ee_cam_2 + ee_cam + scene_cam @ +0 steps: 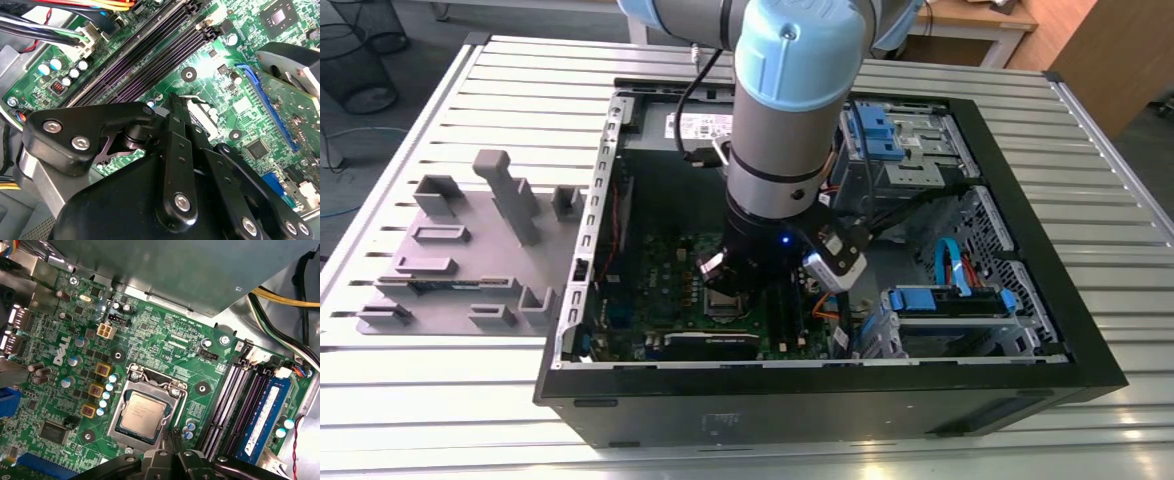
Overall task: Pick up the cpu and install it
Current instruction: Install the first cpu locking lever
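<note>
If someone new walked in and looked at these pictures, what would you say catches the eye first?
Probably the arm reaching straight down into the open computer case on the slatted table, its gripper just above the green motherboard. In the first wrist view, the cpu lies inside the metal socket frame beside the memory slots. At the exterior view's left stand grey fixture blocks.

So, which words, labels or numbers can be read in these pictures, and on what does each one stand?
cpu: print on its metal top, too small to read.
green board: a large white brand logo; small white labels too small to read.
white sticker inside the computer case: blurred, unreadable.
</note>
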{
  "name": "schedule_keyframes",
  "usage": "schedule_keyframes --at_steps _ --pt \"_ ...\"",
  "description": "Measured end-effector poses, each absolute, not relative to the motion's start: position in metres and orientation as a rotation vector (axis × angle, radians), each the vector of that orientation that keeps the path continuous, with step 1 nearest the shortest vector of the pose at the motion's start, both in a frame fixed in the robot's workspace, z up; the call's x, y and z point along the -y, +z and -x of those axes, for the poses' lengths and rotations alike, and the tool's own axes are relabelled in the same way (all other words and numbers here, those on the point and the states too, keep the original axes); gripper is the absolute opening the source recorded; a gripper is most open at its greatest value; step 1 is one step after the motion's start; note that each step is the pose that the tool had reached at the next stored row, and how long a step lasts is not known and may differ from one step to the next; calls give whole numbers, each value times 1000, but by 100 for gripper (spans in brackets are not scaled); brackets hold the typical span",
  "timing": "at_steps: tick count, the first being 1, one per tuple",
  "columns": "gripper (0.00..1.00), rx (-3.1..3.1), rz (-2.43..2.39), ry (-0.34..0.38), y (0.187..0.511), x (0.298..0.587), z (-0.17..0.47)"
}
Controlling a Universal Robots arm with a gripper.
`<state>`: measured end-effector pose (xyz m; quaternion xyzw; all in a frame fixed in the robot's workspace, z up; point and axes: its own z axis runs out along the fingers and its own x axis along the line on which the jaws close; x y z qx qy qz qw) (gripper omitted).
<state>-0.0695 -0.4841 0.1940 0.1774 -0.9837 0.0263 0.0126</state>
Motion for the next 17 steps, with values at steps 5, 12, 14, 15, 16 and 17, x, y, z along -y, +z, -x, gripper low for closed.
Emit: schedule_keyframes --at_steps 5,12,14,15,16,17 --pt "11 3066 -553 81 194 484 70" --pt "11 3066 -553 81 194 490 70" --pt "11 3066 -553 81 194 490 70" --pt "11 3066 -553 81 194 490 70" --pt "11 3067 -553 81 193 490 70" --pt "11 3067 -553 81 193 490 71"
